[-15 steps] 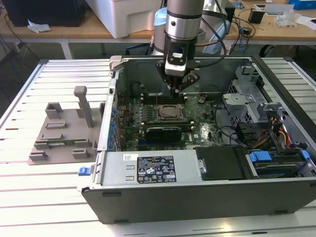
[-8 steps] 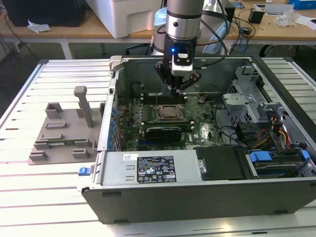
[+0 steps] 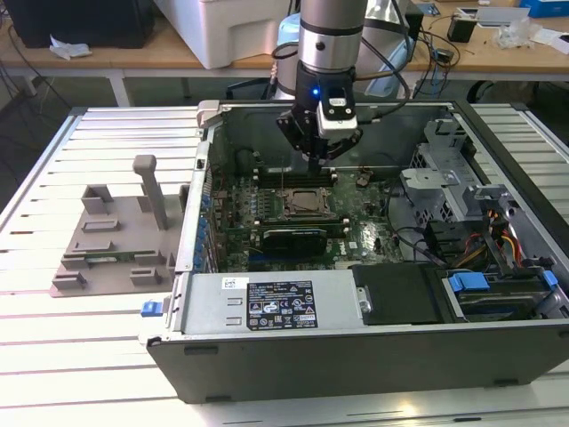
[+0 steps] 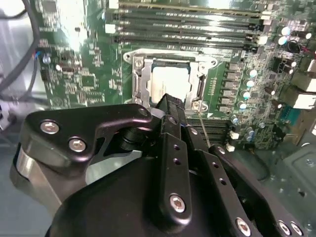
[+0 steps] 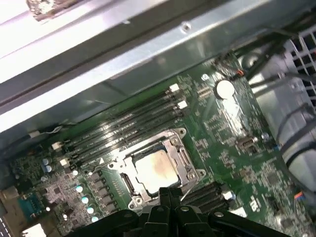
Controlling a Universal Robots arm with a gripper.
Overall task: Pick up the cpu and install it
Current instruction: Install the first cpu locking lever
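Note:
The cpu (image 4: 169, 80) (image 5: 154, 167), a silver-grey square chip, lies flat inside the metal-framed socket (image 3: 308, 203) (image 4: 138, 79) (image 5: 183, 159) on the green motherboard of the open computer case. My gripper (image 3: 322, 157) (image 4: 172, 102) (image 5: 170, 193) hangs just above the socket's edge, inside the case. Its black fingers (image 5: 164, 195) are pressed together with nothing between them. In both wrist views the fingertips sit right at the cpu's rim; I cannot tell whether they touch it.
A grey plastic fixture tray (image 3: 111, 240) with an upright post stands at the exterior view's left, outside the case. Memory slots (image 4: 187, 29) run beside the socket. An expansion card (image 3: 298, 238), the power supply (image 3: 267, 302), a drive cage (image 3: 444, 191) and cables (image 3: 498, 240) crowd the case.

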